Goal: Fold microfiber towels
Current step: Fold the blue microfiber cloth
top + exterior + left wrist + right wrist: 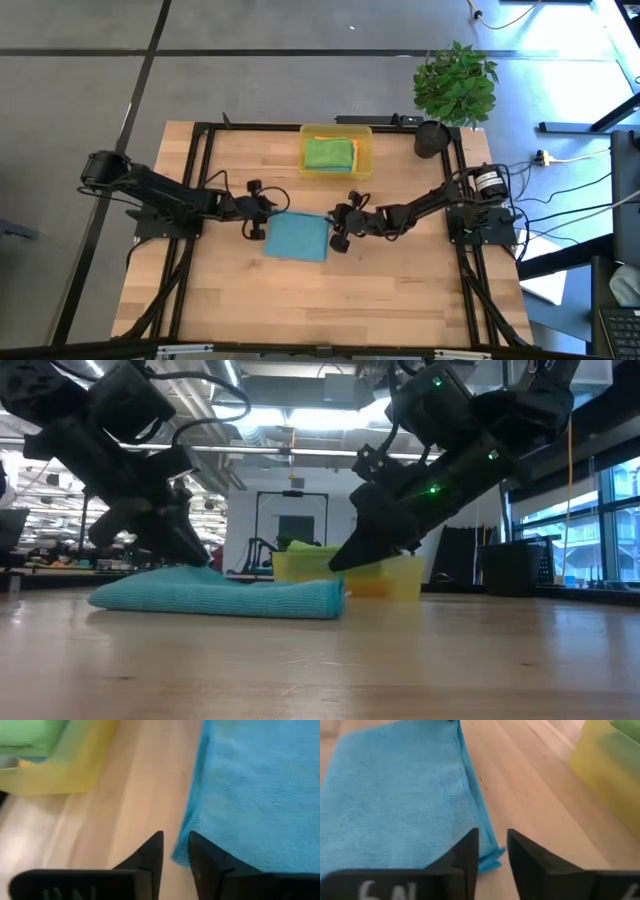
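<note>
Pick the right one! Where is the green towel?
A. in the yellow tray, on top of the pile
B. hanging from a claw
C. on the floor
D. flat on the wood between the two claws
A: the green towel lies on top inside the yellow tray; the cloth between the claws is the blue towel.

the largest writing in view sits on the two wrist views' own dark grippers, and it is cropped. on the right arm's black two-finger gripper [492,847], pale characters on the body read roughly "6n", with a further stroke at the far edge that cannot be made out. on the left arm's black two-finger gripper [175,852], faint pale letters show on the body, too blurred to read.
</note>
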